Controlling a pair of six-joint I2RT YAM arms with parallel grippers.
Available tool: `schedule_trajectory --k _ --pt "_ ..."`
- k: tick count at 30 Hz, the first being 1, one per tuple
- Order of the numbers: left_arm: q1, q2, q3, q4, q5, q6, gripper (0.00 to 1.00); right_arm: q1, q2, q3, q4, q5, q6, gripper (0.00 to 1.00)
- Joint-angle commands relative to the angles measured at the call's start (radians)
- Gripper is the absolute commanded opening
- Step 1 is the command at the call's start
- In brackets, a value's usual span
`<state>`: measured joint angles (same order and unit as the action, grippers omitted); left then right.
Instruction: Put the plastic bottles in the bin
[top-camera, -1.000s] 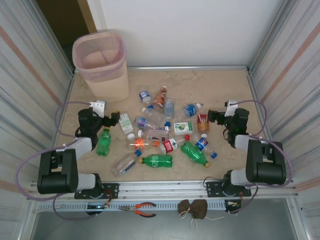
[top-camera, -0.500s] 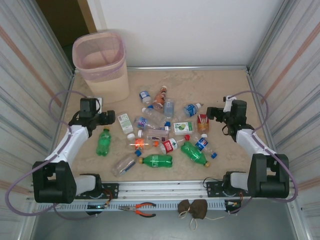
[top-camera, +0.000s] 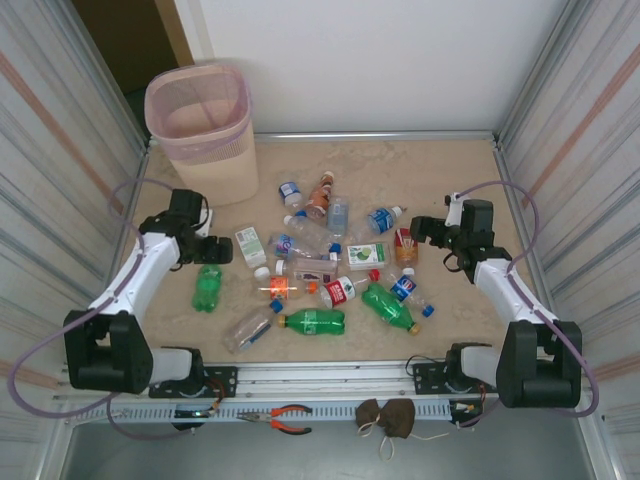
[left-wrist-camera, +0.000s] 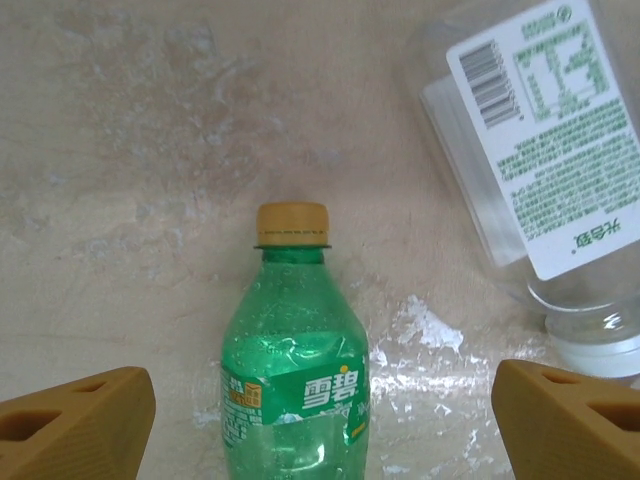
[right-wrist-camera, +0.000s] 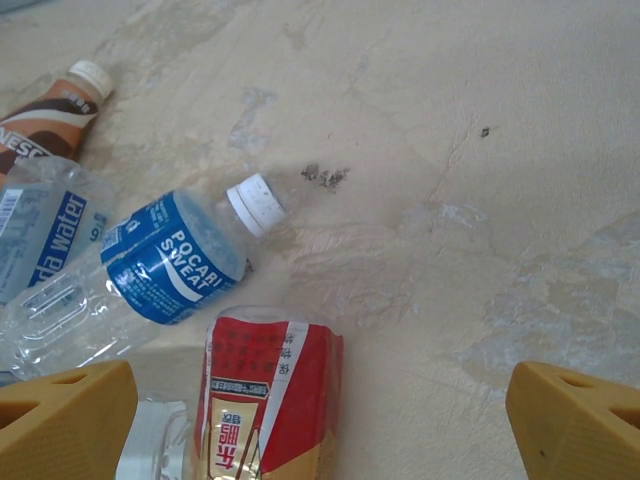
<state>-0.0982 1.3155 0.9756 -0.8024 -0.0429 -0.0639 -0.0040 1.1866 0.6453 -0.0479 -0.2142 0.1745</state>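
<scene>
Several plastic bottles (top-camera: 320, 265) lie scattered across the middle of the table. The beige bin (top-camera: 215, 170) with its pink liner stands at the back left. My left gripper (top-camera: 212, 252) hangs open above a green bottle (left-wrist-camera: 295, 380) with a yellow cap; the bottle lies between the fingers (left-wrist-camera: 75, 420) without touching them. A clear bottle with a white label (left-wrist-camera: 540, 140) lies to its right. My right gripper (top-camera: 418, 232) is open over a red-labelled bottle (right-wrist-camera: 270, 400), which sits nearer its left finger. A blue Pocari Sweat bottle (right-wrist-camera: 175, 260) lies just beyond.
A brown-labelled bottle (right-wrist-camera: 50, 110) lies further back. Corrugated walls close in both sides of the table. Orange-handled pliers (top-camera: 283, 418) and a brown pouch (top-camera: 388, 418) rest on the front rail behind the arm bases.
Both arms have drawn back their elbows, with the grippers still out over the table. The left gripper has shifted over the green bottle, the right one slightly left toward the red-labelled bottle. No bottle has moved.
</scene>
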Motion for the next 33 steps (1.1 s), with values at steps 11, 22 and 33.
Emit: schedule_trajectory --k 11,22,33 --pt "-0.009 0.152 0.021 -0.076 -0.077 -0.117 0.86 0.007 -0.005 0.027 -0.003 -0.028 0.026 0.94" --pt "-0.010 0.262 -0.053 -0.008 -0.021 -0.173 0.82 0.005 0.026 0.033 0.009 -0.052 0.039 0.93" --pt "-0.016 0.259 -0.060 -0.006 -0.026 -0.185 0.63 0.002 0.031 0.030 0.018 -0.052 0.048 0.93"
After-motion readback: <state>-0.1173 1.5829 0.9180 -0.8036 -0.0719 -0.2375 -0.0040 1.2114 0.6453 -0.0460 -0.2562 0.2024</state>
